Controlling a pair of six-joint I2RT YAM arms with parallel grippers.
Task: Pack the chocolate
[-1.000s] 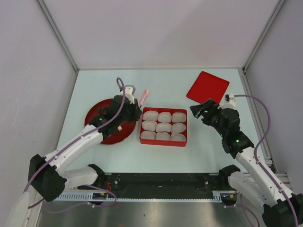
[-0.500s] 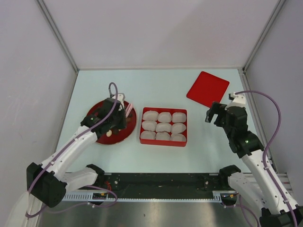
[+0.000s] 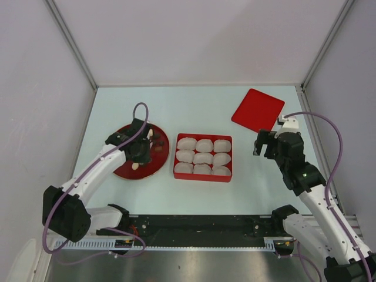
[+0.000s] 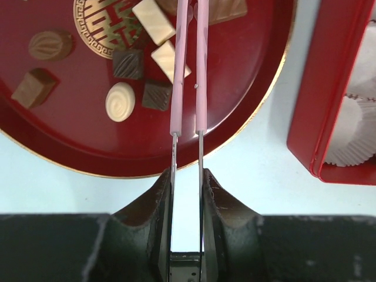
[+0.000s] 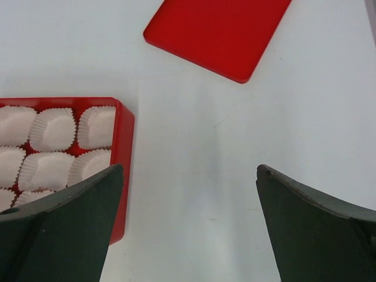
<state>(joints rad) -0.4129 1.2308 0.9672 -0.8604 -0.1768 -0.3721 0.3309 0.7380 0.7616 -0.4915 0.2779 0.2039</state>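
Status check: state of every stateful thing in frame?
Red box: open
White crinkled paper cups: all nine empty
Flat red lid: off, lying flat
Chocolates: unpacked, on round red plate
Pink-handled metal tongs: arms squeezed close
Left gripper: shut on tongs
Right gripper: open, empty

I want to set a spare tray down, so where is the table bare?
Bare table lies right of the red box up to the red lid, and behind box and plate. The plate is crowded: tongs over chocolate.
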